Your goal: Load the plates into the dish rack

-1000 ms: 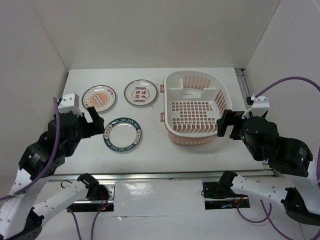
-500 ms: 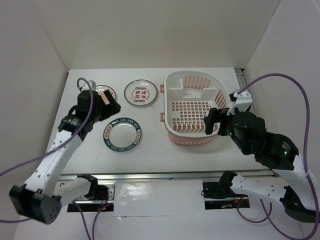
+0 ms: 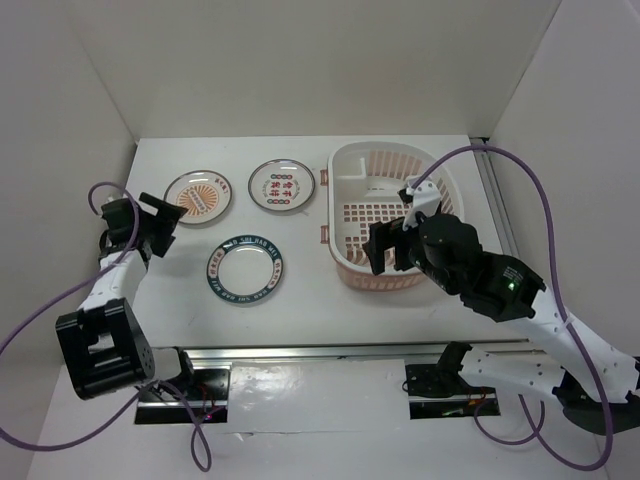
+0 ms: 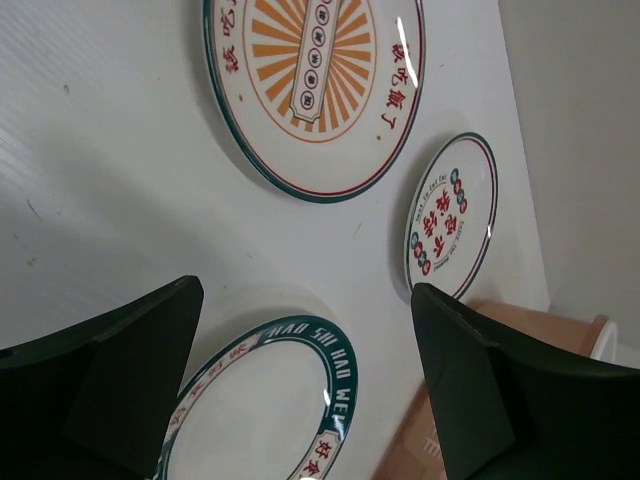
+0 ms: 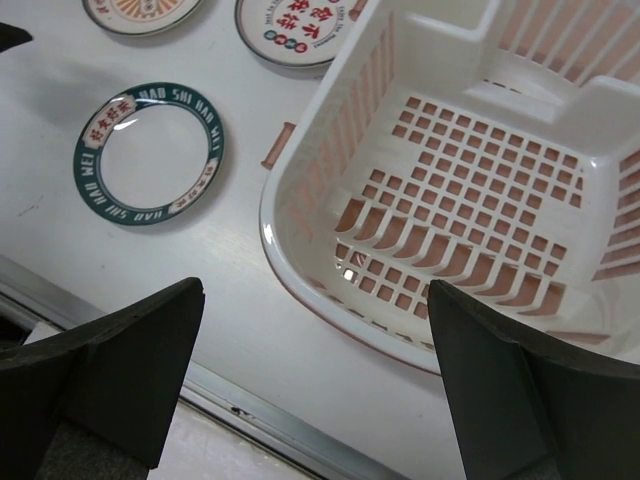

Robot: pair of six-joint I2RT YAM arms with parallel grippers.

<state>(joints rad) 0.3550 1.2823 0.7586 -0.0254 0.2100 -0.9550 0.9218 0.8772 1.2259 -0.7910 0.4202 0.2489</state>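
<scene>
Three white plates lie flat on the table: the orange sunburst plate (image 3: 198, 193), the red-green character plate (image 3: 282, 185) and the dark blue lettered-rim plate (image 3: 246, 268). The pale pink dish rack (image 3: 345, 160) stands to their right with no plates in it. My left gripper (image 3: 160, 226) is open and empty, low at the table's left, facing the plates. In the left wrist view the sunburst plate (image 4: 310, 80), character plate (image 4: 450, 215) and blue-rim plate (image 4: 250, 420) lie ahead. My right gripper (image 3: 388, 252) is open and empty above the rack's near-left rim (image 5: 290, 230).
White walls close in the table at the left, back and right. A metal rail (image 3: 330, 350) runs along the near edge. The right wrist view also shows the blue-rim plate (image 5: 150, 150) left of the rack.
My left gripper has swung from over the sunburst plate out to the table's left side and dropped lower. My right gripper has moved left, from the rack's right side to its near-left rim.
</scene>
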